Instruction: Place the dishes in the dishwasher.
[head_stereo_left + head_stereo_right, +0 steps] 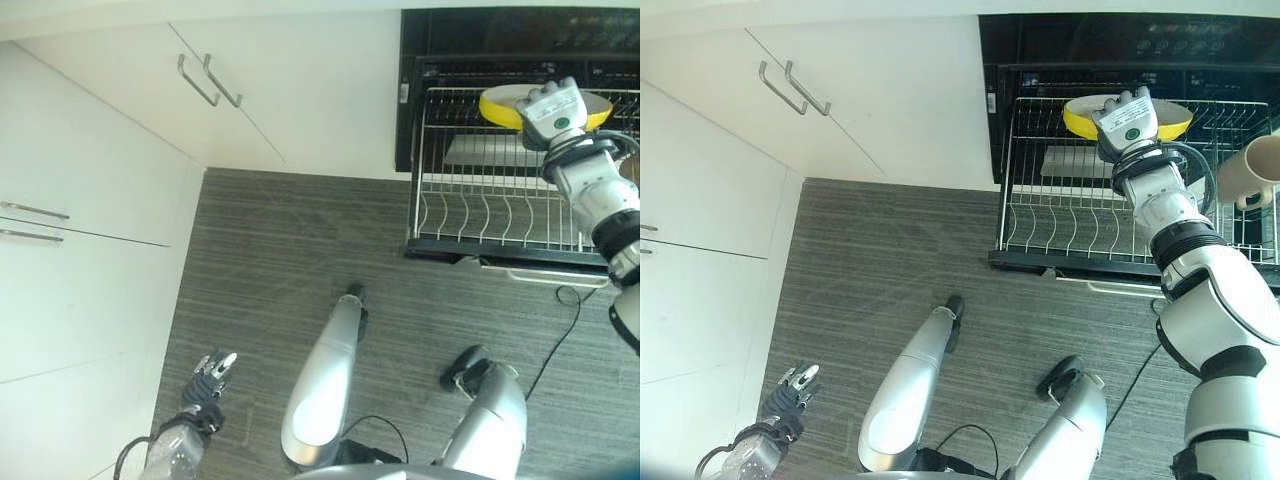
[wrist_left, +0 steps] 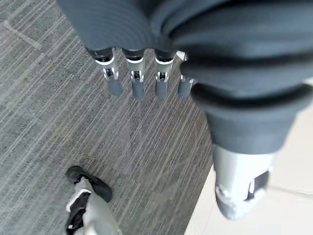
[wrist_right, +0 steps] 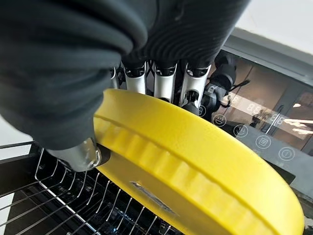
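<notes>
Right robot hand (image 1: 1127, 122) pinches yellow plate (image 3: 205, 166) by its rim, held nearly flat above dishwasher rack (image 1: 480, 215); tines directly below. Left robot hand (image 1: 213, 372) hangs slack, well apart.

Plate (image 3: 195, 171): bright yellow, ribbed rim. Rack (image 1: 1080, 215): silver wire. Dishwasher (image 1: 1120, 40): black. Cabinets (image 1: 290, 90): white, silver handles (image 1: 210, 80). Floor (image 1: 280, 270): grey, fine pale streaks. Mug (image 1: 1252, 170): beige.

Bright, even light washes the glossy white cabinet doors (image 1: 90, 200) pale toward nine o'clock, with bright reflections on the black glass control panel (image 3: 254, 132) and soft shadows.
</notes>
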Tool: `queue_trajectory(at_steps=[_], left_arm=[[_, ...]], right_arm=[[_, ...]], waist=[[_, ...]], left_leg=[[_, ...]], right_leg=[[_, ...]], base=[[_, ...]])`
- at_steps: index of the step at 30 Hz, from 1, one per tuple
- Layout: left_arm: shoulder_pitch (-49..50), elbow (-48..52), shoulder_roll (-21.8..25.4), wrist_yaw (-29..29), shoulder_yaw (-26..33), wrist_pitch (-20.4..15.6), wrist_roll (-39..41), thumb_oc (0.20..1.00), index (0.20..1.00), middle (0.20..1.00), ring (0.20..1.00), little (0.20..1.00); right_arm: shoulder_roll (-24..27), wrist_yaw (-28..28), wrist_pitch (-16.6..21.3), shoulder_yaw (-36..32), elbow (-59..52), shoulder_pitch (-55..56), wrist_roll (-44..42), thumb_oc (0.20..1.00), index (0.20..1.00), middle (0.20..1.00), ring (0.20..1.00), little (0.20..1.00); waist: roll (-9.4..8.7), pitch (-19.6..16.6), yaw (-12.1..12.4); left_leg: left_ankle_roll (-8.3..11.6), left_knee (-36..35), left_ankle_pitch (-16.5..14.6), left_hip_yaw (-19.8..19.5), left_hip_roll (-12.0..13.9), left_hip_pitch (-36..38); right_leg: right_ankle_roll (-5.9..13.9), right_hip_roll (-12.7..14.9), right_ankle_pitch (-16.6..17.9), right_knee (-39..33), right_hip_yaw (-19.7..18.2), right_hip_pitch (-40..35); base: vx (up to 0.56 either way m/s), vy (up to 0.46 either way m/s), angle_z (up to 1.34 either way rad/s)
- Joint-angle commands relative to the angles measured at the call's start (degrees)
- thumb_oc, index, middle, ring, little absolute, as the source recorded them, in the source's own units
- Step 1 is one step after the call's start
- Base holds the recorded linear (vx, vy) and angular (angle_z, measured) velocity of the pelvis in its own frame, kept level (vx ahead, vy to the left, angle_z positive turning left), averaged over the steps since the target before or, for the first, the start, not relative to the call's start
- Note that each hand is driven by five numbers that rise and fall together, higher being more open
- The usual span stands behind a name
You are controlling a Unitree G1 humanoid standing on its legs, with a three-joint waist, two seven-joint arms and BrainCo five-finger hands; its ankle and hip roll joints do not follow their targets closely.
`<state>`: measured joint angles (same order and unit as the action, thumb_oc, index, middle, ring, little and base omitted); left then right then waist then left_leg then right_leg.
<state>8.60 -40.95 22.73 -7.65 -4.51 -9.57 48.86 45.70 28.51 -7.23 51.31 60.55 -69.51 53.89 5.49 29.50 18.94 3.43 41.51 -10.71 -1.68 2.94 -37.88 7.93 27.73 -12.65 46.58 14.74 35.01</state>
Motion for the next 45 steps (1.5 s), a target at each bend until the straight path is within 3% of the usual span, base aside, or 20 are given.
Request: queue_trajectory(at_steps=[1, 15, 26, 36, 40, 45], left_arm=[[4.24, -0.29, 3.04, -1.46, -1.08, -3.41, 3.31, 1.0, 1.0, 1.0, 1.0, 1.0], [2.63, 0.91, 3.24, -5.93, -0.41, -3.13, 9.69, 1.0, 1.0, 1.0, 1.0, 1.0], [2.1, 1.2, 3.71, -5.34, -0.24, -3.44, 9.4, 1.0, 1.0, 1.0, 1.0, 1.0], [2.15, 1.85, 4.15, -3.66, -0.25, -4.04, 8.32, 1.0, 1.0, 1.0, 1.0, 1.0], [1.9, 1.87, 4.26, -3.47, -0.02, -3.93, 7.57, 1.0, 1.0, 1.0, 1.0, 1.0], [1.76, 2.77, 4.92, -3.28, 0.23, -3.27, 7.78, 1.0, 1.0, 1.0, 1.0, 1.0]], right_arm=[[-1.0, 2.91, -3.01, -0.04, 2.07, -5.03, 0.02, 0.2, 0.2, 0.2, 0.2, 0.2], [-5.37, 2.98, -3.62, 0.91, 2.52, -5.56, 0.37, 0.2, 0.2, 0.2, 0.2, 0.2], [-9.22, 2.38, -0.54, -0.24, 1.05, -3.73, 1.63, 0.2, 0.2, 0.2, 0.2, 0.2], [-12.0, 1.84, -2.01, -1.31, 1.66, -3.04, 0.23, 0.2, 0.2, 0.2, 0.2, 0.2], [-12.25, 0.11, -2.0, -1.29, 1.76, -2.73, -0.43, 0.2, 0.2, 0.2, 0.2, 0.2], [-11.76, -7.5, -2.75, -0.18, 2.16, -2.51, -2.36, 0.2, 0.2, 0.2, 0.2, 0.2]], waist=[[0.9, -3.8, 1.99], [2.8, -2.62, 1.4], [1.99, -2.01, 1.67], [1.27, -1.59, 2.43], [1.06, -1.23, 2.63], [1.0, -0.87, 2.63]], left_leg=[[2.05, -0.68, 1.36, -3.0, 4.27, -2.45], [1.35, 5.94, 0.84, -3.27, 3.58, -12.32], [1.2, 6.41, 1.0, -3.42, 4.01, -12.0], [1.2, 7.07, 0.75, -3.74, 4.2, -11.75], [1.19, 7.28, 0.71, -3.88, 4.17, -11.78], [1.34, 7.77, 0.52, -3.98, 4.28, -12.05]], right_leg=[[1.21, -0.05, 0.17, 3.23, -4.75, 3.46], [0.11, -0.81, -1.12, 10.33, -8.47, 14.39], [0.27, -1.52, -1.03, 10.33, -7.99, 13.57], [0.52, -1.68, -1.06, 10.77, -7.34, 12.93], [0.58, -1.71, -0.97, 10.65, -7.06, 12.69], [0.52, -1.78, -1.16, 11.08, -7.22, 13.0]], base=[[-0.01, 0.032, 0.03], [-0.02, 0.022, -0.01], [0.01, -0.009, -0.02], [0.02, -0.013, 0.0], [0.01, -0.026, 0.0], [0.0, 0.0, 0.0]])
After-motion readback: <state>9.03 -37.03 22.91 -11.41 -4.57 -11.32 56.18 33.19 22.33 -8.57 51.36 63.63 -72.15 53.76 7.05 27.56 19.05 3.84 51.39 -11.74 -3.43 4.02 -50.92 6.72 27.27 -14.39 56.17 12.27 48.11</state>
